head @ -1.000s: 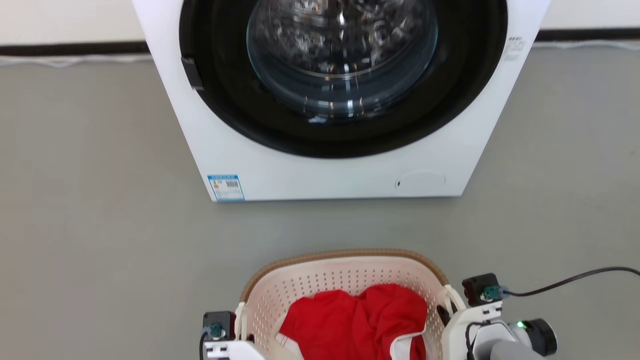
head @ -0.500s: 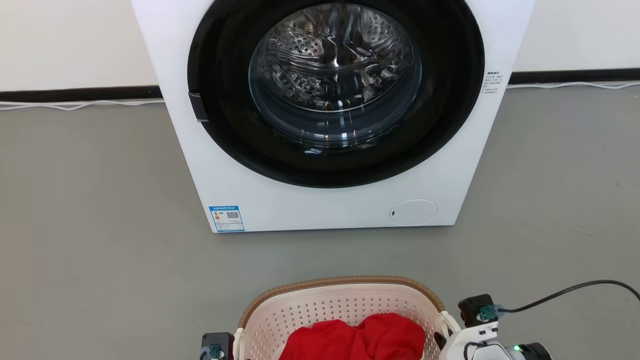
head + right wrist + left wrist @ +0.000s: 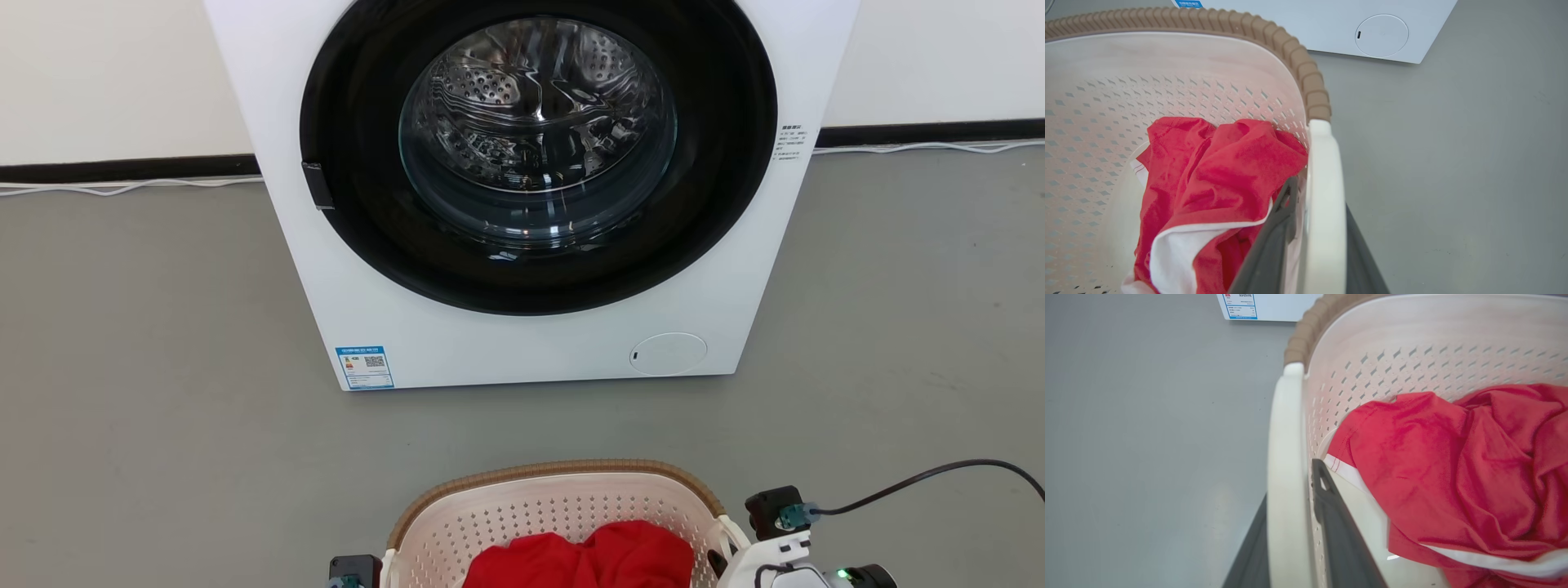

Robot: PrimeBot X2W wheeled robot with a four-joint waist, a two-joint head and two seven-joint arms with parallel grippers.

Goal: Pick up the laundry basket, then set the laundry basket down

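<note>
- Change from a second ago: the head camera has tilted upward, so the laundry basket (image 3: 563, 471) now sits lower in the head view. More of the washing machine (image 3: 457, 343) drum shows, and the grips on the basket are unchanged.
- Basket: rounded-rectangular, cream perforated plastic with a ribbed brown woven-look rim. It holds a crumpled red garment (image 3: 588, 557) with white trim.
- Surroundings: smooth grey floor (image 3: 163, 367). The white machine with its dark round door stands beyond the basket, apart from it. A black cable (image 3: 939, 472) trails to the right.
- Left gripper (image 3: 1292, 486): clamped on the left loop handle (image 3: 1286, 437), one dark finger inside the basket and one outside.
- Right gripper (image 3: 1321, 196): clamped likewise on the right loop handle (image 3: 1325, 163).
- Whether the basket's base touches the floor cannot be told.
</note>
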